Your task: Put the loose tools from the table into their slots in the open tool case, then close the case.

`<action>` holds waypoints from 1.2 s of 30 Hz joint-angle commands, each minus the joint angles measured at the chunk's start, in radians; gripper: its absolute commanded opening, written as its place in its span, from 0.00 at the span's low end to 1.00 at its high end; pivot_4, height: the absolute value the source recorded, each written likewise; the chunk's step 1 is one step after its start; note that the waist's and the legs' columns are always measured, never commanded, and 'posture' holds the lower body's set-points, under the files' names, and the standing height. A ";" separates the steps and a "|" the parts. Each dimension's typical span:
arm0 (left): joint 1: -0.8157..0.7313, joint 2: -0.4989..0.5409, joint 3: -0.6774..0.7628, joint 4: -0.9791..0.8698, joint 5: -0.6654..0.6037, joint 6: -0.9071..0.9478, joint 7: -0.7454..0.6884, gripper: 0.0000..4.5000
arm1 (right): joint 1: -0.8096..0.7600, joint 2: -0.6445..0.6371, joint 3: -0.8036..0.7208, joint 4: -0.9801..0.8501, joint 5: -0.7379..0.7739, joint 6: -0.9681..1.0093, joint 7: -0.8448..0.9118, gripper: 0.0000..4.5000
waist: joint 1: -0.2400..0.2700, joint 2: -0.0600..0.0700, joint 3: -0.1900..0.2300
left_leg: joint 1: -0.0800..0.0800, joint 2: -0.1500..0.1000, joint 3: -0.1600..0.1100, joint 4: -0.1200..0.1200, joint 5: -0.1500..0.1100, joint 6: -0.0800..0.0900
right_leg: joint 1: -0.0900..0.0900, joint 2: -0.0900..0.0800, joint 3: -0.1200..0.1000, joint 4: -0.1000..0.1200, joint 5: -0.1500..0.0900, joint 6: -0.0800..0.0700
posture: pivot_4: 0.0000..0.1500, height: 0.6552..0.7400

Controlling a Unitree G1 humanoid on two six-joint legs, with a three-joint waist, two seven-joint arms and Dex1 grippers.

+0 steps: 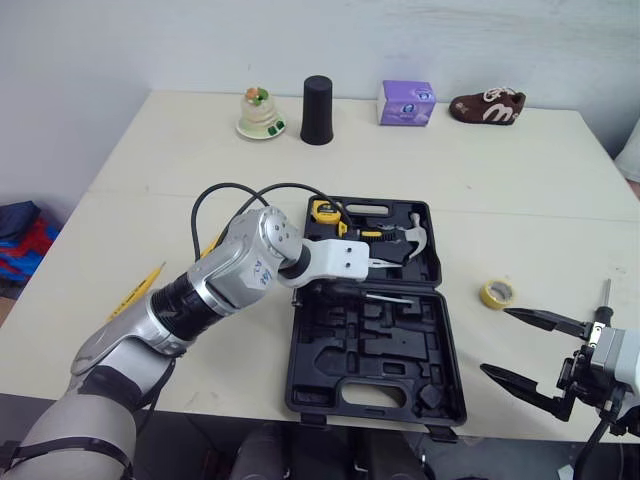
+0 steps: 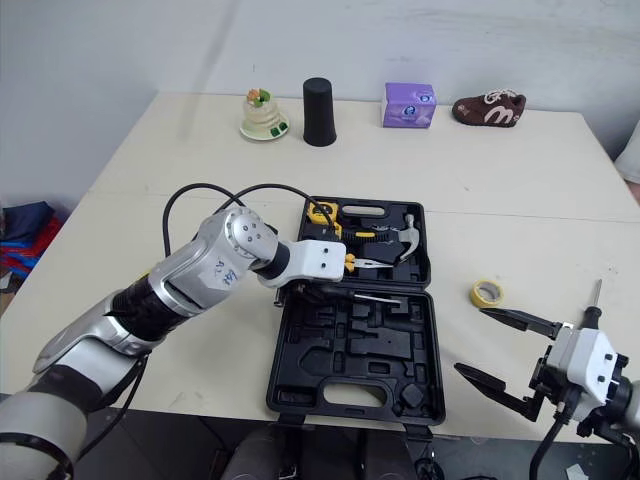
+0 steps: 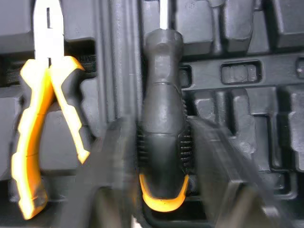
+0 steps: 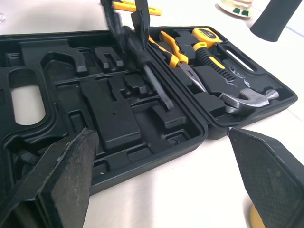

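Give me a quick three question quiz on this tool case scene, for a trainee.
1. True or false: the right pincer is open.
2. The left pincer grips the: A hammer, B screwdriver, C pliers?
3. Fill in: the yellow tape roll lies on the ____.
Key: 1 true; 2 B; 3 table.

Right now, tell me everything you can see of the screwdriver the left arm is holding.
The screwdriver has a thick black handle, ribbed near the end, a yellow-orange butt cap and a thin bare metal shaft. It lies nearly flat on the near half of the open tool case, close to the hinge, shaft pointing to the robot's right. The fingers of the left gripper clamp its handle from both sides. Yellow-handled pliers lie alongside, apart.
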State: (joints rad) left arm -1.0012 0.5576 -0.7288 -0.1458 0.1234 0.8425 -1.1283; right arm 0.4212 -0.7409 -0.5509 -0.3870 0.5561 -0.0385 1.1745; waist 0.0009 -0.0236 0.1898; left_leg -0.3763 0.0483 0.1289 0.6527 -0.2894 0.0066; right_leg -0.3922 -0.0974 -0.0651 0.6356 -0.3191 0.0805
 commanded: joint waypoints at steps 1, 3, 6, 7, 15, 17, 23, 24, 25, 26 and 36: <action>0.005 -0.015 0.035 -0.030 -0.007 -0.016 0.008 0.82 | -0.006 -0.014 -0.003 -0.029 0.005 0.007 -0.009 1.00 | 0.001 0.000 0.000 | 0.000 0.000 0.000 0.000 0.000 0.000 | 0.000 0.000 0.000 0.000 0.000 0.000 | 1.00 1.00; -0.001 -0.030 0.078 -0.046 -0.048 -0.029 -0.008 0.82 | -0.010 -0.016 -0.001 -0.031 0.006 0.012 -0.012 1.00 | 0.001 0.000 0.000 | 0.000 0.000 0.000 0.001 0.000 0.000 | 0.000 0.000 0.000 0.001 0.000 0.000 | 1.00 1.00; 0.004 -0.032 0.134 -0.048 -0.093 -0.066 -0.022 0.82 | -0.013 -0.017 0.000 -0.033 0.006 0.020 -0.014 1.00 | 0.001 0.000 0.000 | 0.000 0.000 0.000 0.001 0.000 0.000 | 0.000 -0.001 0.000 0.001 0.000 0.000 | 1.00 1.00; 0.022 -0.036 0.163 -0.033 -0.115 -0.114 -0.023 0.82 | -0.012 -0.016 -0.002 -0.034 0.006 0.022 -0.015 1.00 | -0.001 0.000 0.000 | 0.000 0.000 0.000 0.001 0.000 0.000 | 0.000 -0.001 0.000 0.001 0.000 0.000 | 1.00 1.00; 0.266 -0.125 0.403 0.111 -0.314 -0.436 -0.018 0.20 | -0.003 -0.006 -0.006 -0.039 0.003 0.025 -0.030 1.00 | -0.003 0.001 0.000 | 0.001 0.001 0.000 0.002 0.000 0.000 | 0.001 -0.002 -0.001 0.002 0.000 0.000 | 1.00 1.00; 0.314 -0.157 0.441 0.161 -0.321 -0.492 0.025 0.01 | 0.000 -0.002 -0.007 -0.040 0.003 0.024 -0.036 1.00 | -0.001 0.001 0.000 | 0.001 0.001 0.000 0.002 0.000 0.000 | 0.001 -0.002 -0.001 0.002 0.000 0.000 | 1.00 1.00; 0.375 -0.190 0.426 0.229 -0.270 -0.561 0.090 0.01 | 0.011 0.000 -0.009 -0.044 0.003 0.024 -0.047 1.00 | 0.003 0.000 0.000 | 0.001 0.000 -0.001 0.002 -0.001 0.001 | 0.002 -0.002 -0.002 0.002 0.000 0.000 | 1.00 1.00; 0.382 -0.196 0.419 0.232 -0.267 -0.564 0.094 0.01 | 0.011 0.000 -0.009 -0.044 0.003 0.025 -0.048 1.00 | 0.003 0.000 0.000 | 0.001 -0.001 -0.001 0.002 -0.001 0.001 | 0.001 -0.002 -0.002 0.002 0.000 0.000 | 1.00 1.00; 0.387 -0.202 0.413 0.238 -0.261 -0.571 0.100 0.01 | 0.011 0.000 -0.009 -0.044 0.002 0.025 -0.049 1.00 | 0.003 0.000 0.000 | 0.001 0.000 -0.001 0.002 -0.001 0.001 | 0.002 -0.002 -0.002 0.001 0.000 0.000 | 1.00 1.00; 0.391 -0.209 0.410 0.245 -0.254 -0.578 0.108 0.01 | 0.012 -0.001 -0.008 -0.045 0.003 0.027 -0.050 1.00 | 0.003 0.000 0.000 | 0.001 0.000 -0.001 0.002 -0.001 0.001 | 0.001 -0.002 -0.002 0.001 0.000 0.000 | 1.00 1.00; 0.414 -0.204 0.353 0.311 -0.164 -0.559 0.163 0.01 | 0.018 0.001 0.001 -0.059 0.002 0.035 -0.064 1.00 | 0.001 0.001 -0.001 | 0.002 0.000 -0.001 0.001 -0.003 0.004 | 0.002 -0.002 -0.002 0.002 0.000 0.000 | 1.00 1.00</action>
State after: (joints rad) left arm -0.6058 0.3477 -0.3478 0.1334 -0.0874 0.2690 -0.9883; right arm 0.4359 -0.7422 -0.5434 -0.4093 0.5507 0.0003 1.1157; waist 0.0017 -0.0228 0.1892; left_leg -0.3741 0.0487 0.1275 0.6536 -0.2919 0.0106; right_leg -0.3899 -0.0998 -0.0674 0.6376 -0.3192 0.0804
